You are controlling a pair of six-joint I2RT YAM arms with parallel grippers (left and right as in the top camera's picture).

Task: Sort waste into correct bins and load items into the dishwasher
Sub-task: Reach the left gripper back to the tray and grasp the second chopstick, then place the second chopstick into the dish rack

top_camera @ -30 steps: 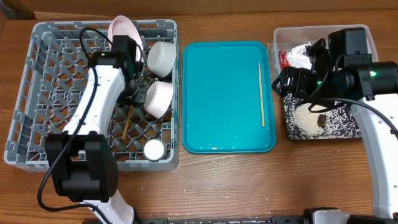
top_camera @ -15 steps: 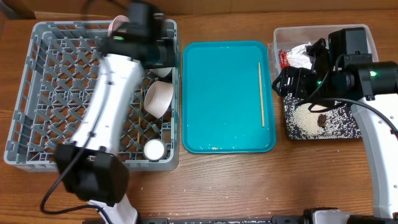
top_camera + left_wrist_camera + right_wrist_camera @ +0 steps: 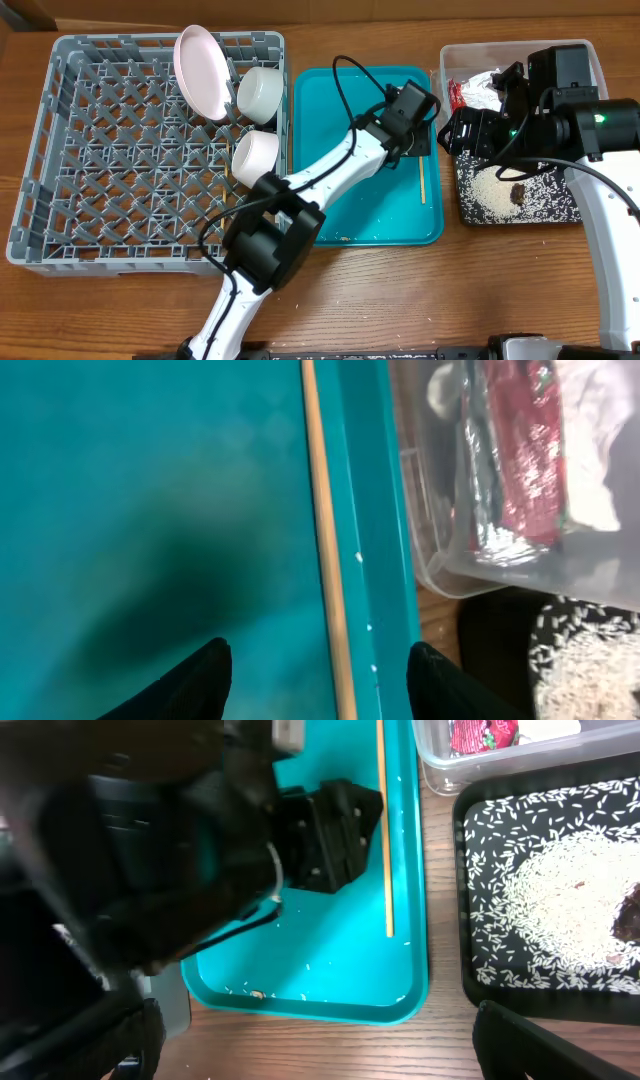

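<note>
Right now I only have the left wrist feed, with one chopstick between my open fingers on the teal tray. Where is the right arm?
Observer: The right gripper hangs open and empty just right of the teal tray, above the left ends of the clear tub and the black tray.
Operator: Anything besides the chopstick on this tray?
Observer: A few rice grains lie along its near edge, away from the chopstick.
Operator: What is in the rack?
Observer: A pale pink plate stands on edge near the far wall of the rack, with two white bowls beside it.
</note>
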